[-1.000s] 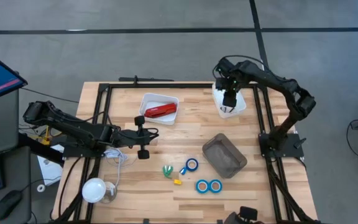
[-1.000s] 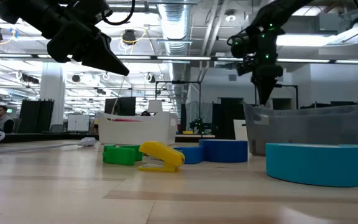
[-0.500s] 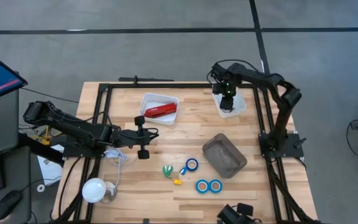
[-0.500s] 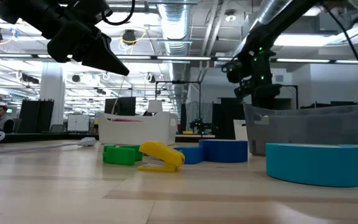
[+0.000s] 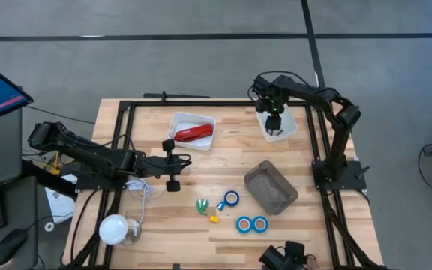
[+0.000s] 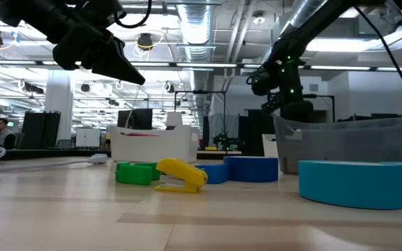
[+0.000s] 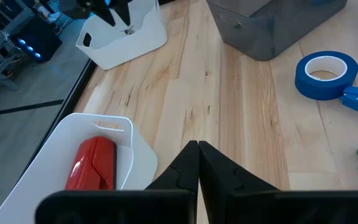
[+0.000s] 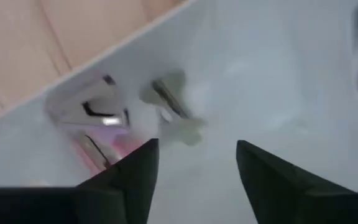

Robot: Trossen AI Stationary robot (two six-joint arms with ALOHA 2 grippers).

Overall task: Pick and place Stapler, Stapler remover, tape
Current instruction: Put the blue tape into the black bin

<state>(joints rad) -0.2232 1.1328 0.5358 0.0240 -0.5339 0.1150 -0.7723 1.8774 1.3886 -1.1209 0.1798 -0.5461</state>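
- High view shows no readable writing anywhere.
- Left gripper (image 5: 177, 164), fingers pressed together, hovers just beside the white tray (image 5: 178, 121) holding the stapler (image 5: 193, 134).
- Tape (image 5: 232, 199) rolls lie mid-table.
- Right gripper (image 5: 274, 124), fingers spread, reaches into the white bin (image 5: 291, 126), well apart from the stapler.

The surface (image 5: 216, 150) was evenly lit from overhead, with soft shadows. Ceiling strip lights glared in the low view. The right wrist view was heavily blurred.
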